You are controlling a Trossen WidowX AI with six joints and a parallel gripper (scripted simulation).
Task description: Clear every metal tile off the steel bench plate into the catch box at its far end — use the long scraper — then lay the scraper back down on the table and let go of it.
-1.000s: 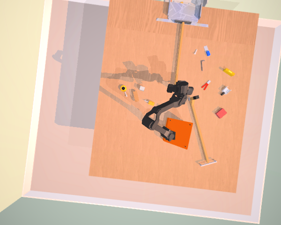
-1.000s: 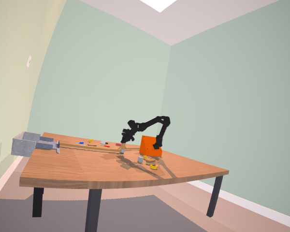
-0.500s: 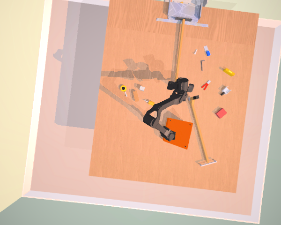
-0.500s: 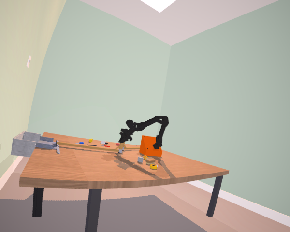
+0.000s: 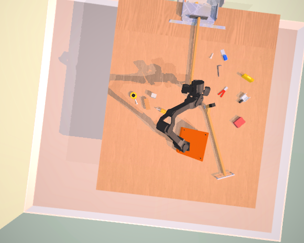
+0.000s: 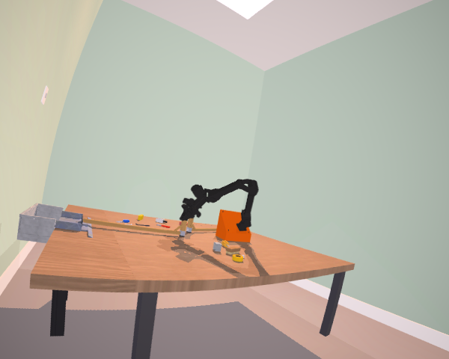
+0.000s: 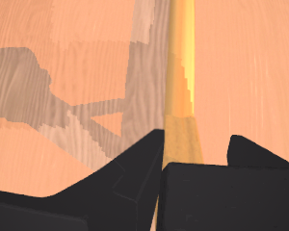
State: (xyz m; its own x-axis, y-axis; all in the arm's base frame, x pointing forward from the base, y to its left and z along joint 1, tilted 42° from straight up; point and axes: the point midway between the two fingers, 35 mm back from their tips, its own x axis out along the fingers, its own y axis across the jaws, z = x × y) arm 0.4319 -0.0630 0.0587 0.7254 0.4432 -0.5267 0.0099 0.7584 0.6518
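A long wooden scraper (image 5: 194, 49) lies lengthwise on the table, its handle running from the table's middle toward the far edge. Its blade end is still short of the grey catch box (image 5: 198, 11), which hangs at that far edge. The steel plate (image 5: 196, 24) shows as a blue-grey patterned area just in front of the box. No tiles can be made out on it; whether any lie in the box is too small to tell.

The gripper (image 5: 192, 83) is clamped on the near end of the handle, its fingers closed partway around the wood. In the wrist view the handle (image 7: 182, 58) runs straight ahead from between the dark fingers.

The push is still under way. To do the rest well, push on to the box, draw the scraper back in line with its own length, lower it flat on bare wood, then open the fingers.

A second, similar scraper (image 5: 214, 138) lies toward the near right corner. Small tools are scattered near the right edge, and a few more toward the left. The arm stands on an orange base (image 5: 201, 154).

The table is warm-grained wood on dark legs, in a room with pale green walls and a pinkish floor.
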